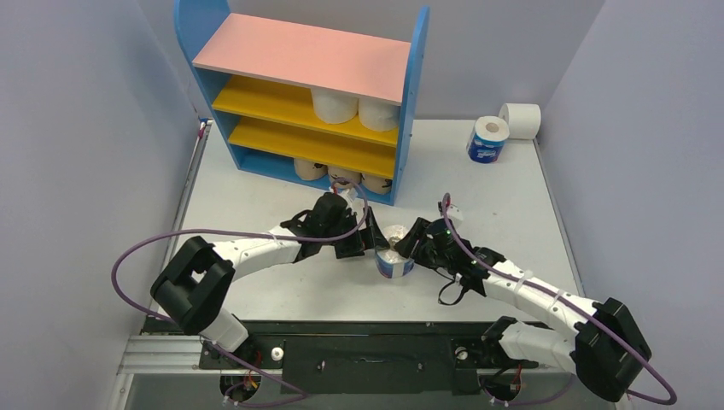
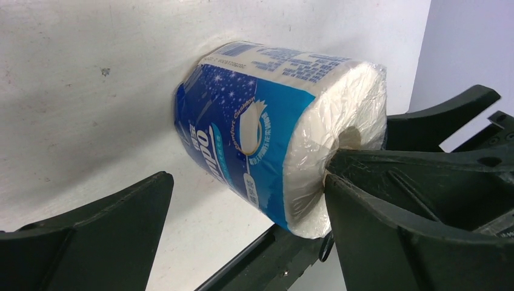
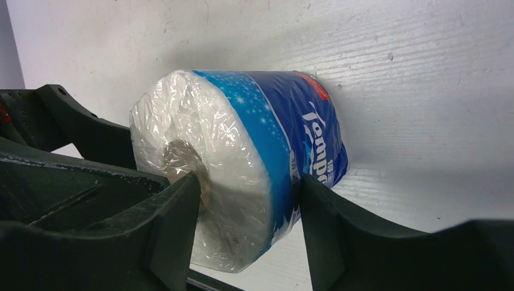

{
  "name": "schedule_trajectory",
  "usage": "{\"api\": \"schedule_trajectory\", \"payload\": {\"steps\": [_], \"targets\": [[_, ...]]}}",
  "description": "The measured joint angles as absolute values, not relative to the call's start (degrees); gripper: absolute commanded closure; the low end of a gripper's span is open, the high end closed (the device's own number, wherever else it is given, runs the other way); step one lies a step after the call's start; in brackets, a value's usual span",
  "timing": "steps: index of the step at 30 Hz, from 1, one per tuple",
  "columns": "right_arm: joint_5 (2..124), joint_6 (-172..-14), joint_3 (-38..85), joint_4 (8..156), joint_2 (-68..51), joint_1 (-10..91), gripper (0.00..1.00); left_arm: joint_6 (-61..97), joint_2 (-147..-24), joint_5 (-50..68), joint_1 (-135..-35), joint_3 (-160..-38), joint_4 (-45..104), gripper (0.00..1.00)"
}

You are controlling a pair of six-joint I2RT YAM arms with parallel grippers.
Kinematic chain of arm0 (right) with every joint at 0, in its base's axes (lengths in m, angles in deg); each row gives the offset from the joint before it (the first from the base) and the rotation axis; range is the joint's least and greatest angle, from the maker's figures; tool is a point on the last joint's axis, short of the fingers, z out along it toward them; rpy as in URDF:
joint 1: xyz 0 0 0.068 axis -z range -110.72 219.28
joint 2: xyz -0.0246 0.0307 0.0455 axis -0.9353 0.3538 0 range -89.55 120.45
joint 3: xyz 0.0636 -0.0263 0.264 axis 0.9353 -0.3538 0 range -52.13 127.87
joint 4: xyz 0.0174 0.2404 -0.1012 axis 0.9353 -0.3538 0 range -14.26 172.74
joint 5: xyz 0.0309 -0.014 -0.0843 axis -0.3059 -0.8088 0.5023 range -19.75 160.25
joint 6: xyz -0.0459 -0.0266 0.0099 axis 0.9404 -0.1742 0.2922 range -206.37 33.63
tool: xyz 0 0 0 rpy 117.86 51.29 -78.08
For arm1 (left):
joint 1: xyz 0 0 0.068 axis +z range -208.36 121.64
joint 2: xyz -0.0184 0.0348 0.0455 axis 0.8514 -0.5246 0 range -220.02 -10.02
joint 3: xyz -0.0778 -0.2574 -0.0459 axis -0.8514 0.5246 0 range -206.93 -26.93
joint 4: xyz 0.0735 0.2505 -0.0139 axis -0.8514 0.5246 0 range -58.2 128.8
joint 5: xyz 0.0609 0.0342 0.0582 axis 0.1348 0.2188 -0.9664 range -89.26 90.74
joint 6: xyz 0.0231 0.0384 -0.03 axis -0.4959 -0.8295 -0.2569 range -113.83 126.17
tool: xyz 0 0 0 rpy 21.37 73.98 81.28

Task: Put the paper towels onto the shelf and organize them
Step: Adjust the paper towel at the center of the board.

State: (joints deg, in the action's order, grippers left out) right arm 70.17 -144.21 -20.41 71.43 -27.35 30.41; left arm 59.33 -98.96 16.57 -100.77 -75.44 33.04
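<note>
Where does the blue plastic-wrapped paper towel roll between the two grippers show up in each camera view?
Top external: the blue plastic-wrapped paper towel roll stands mid-table, on the near side of the blue three-tier shelf.
Left wrist: the roll fills the centre, white end facing right.
Right wrist: the roll sits at centre, white end facing left.
Shared landmark: the white table behind it in every view.

Both arms bent inward, meeting at middle of worktop (image 1: pixel 512 196) (wrists face to face). Left gripper (image 2: pixel 245 176): fingers spread wide. Right gripper (image 3: pixel 248 182): fingers clamped on the wall of blue-wrapped roll (image 3: pixel 285 121).
</note>
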Motion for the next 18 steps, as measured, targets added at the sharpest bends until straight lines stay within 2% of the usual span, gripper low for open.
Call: {"api": "schedule_trajectory", "payload": {"steps": [8,13,18], "targets": [[85.23,-139.56,-13.35,61.86,-26.0,18.67,0.57,58.11,-93.24,14.41,-100.75,-71.0,33.41,0.04],[96.73,-136.87,-4.39,52.61,-19.05,10.0,0.56,58.05,-84.95,9.54,-97.54,-67.68,37.41,0.0],[107.83,-135.58,4.53,44.65,-9.26,1.23,0.54,58.48,-73.96,4.23,-93.43,-63.51,41.01,0.03]]}}
